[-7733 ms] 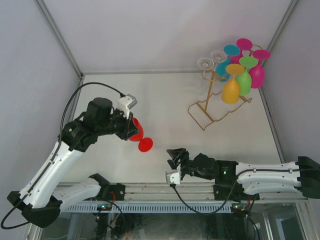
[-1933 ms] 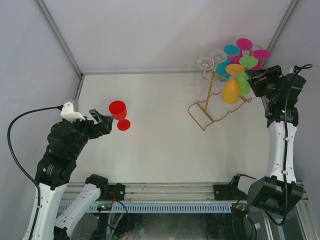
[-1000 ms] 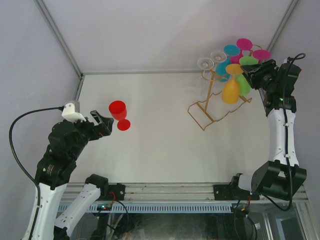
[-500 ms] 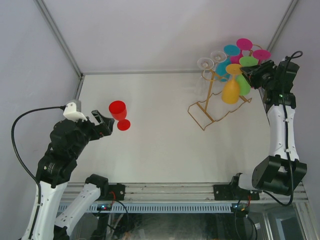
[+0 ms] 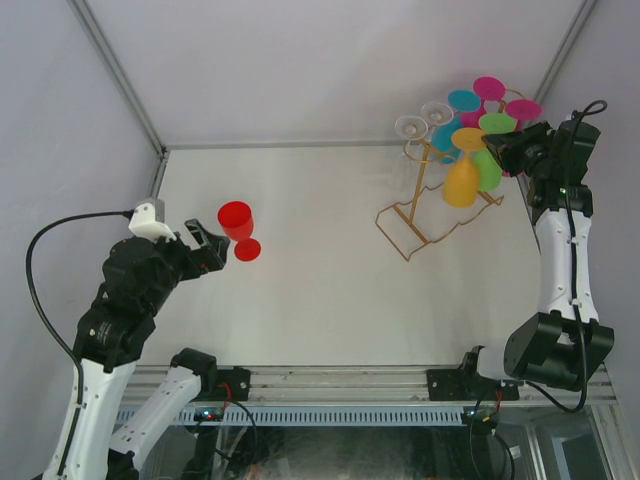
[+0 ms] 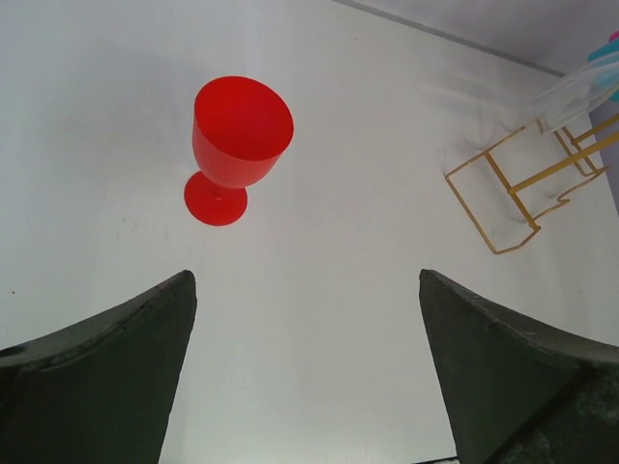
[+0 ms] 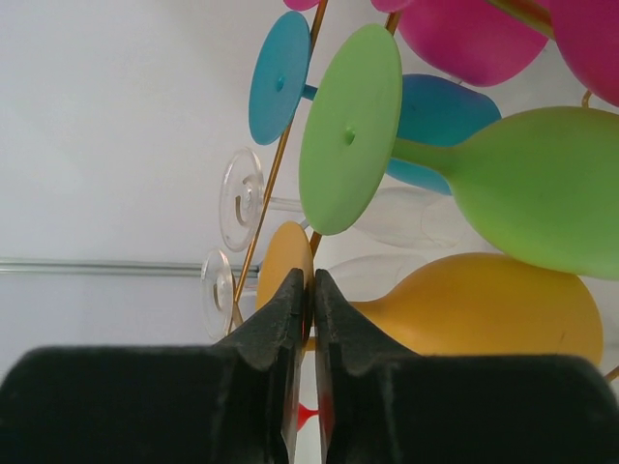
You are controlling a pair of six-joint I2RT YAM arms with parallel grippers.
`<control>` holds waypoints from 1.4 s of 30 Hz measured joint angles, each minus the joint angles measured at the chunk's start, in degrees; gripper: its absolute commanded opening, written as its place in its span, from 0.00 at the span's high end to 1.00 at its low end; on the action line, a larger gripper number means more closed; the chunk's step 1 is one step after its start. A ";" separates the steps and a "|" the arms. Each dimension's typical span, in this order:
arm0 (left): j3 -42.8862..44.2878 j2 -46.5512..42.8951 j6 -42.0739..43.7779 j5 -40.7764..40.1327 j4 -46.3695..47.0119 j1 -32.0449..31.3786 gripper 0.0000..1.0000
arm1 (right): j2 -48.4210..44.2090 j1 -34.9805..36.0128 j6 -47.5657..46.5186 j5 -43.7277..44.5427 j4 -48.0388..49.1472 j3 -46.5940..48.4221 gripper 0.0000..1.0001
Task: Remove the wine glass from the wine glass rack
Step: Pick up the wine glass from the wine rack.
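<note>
— While my right arm stands reared up along the right edge of the table, its wrist bends toward the wine glass rack in the far right corner. Right claw: fingers pressed together, the edge of the orange glass's foot between them.

— What hangs on the rack?

— Glasses hung by their feet from the gold wire arms. The orange glass is nearest the claw, with the green one above it in the wrist view. Behind them are a teal glass, magenta glasses and two clear glasses.

— Left side?

— Left arm upright at the near left, wrist turned toward the table's middle. Left claw: spread wide, gripping nothing, aimed at the red wine glass. That glass stands upright on its foot on the table, mouth up. It is near the left fingertips and well apart from the rack.
</note>
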 measured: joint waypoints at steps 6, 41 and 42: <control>0.00 0.26 0.00 0.04 -0.17 0.00 0.00 | 0.00 0.15 0.09 0.13 -0.39 0.26 0.99; 0.00 0.79 0.02 3.28 -0.04 0.02 0.00 | -3.61 -2.16 6.84 -0.02 -1.95 0.26 1.00; 0.00 0.72 0.02 3.28 -0.02 0.00 0.00 | -3.61 -2.21 6.84 -0.02 -2.08 0.26 1.00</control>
